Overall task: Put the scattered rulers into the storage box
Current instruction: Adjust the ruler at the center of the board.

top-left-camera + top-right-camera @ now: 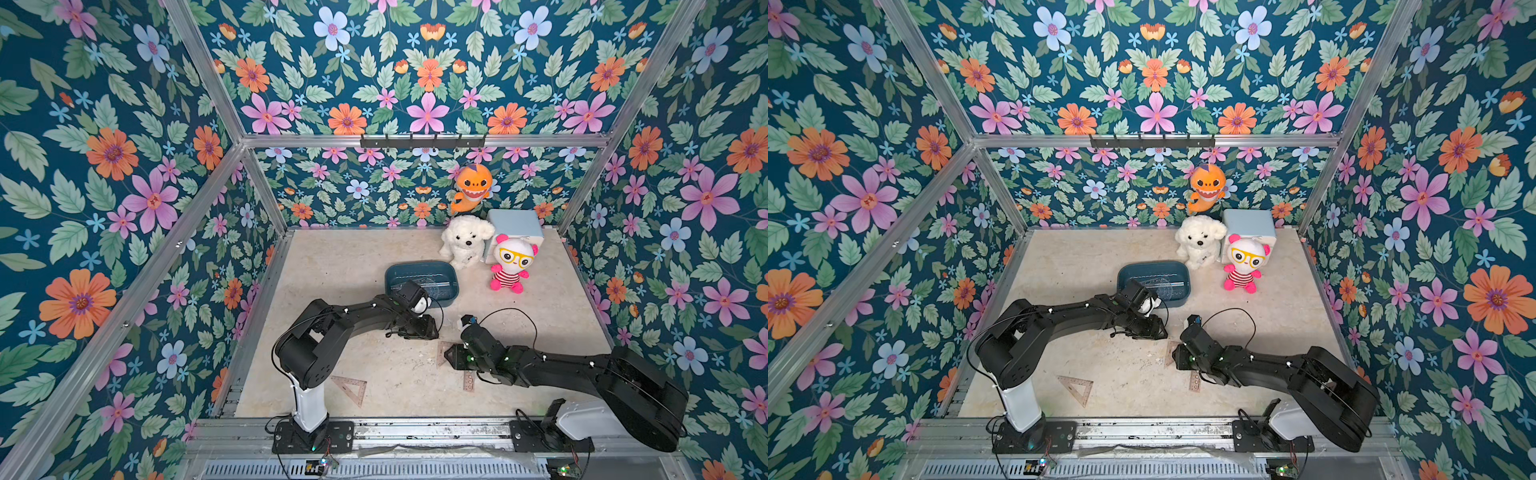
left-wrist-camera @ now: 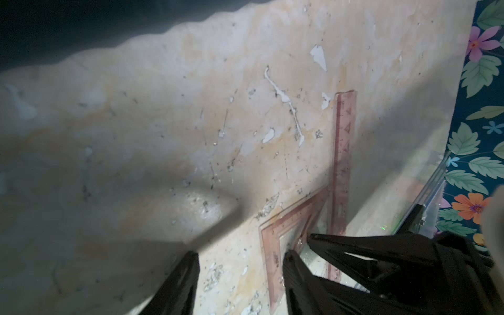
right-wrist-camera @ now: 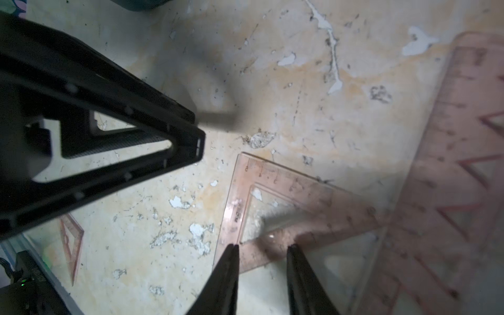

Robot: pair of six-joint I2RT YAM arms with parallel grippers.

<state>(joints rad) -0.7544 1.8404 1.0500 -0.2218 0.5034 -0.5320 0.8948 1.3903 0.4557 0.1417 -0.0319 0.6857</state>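
Right wrist view: our right gripper straddles the edge of the set square, jaws apart, seemingly to pinch it; left gripper, just beside, gapes empty.

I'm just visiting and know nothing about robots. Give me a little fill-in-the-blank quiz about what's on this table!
1. The doll in the striped shirt wears ____ glasses.
2. The toy shark hanging on the back wall is ____.
3. The set square lying flat by the right gripper is shaped like a ____.
4. The fluffy toy dog behind the tub is ____.

Missing words: yellow; orange; triangle; white.
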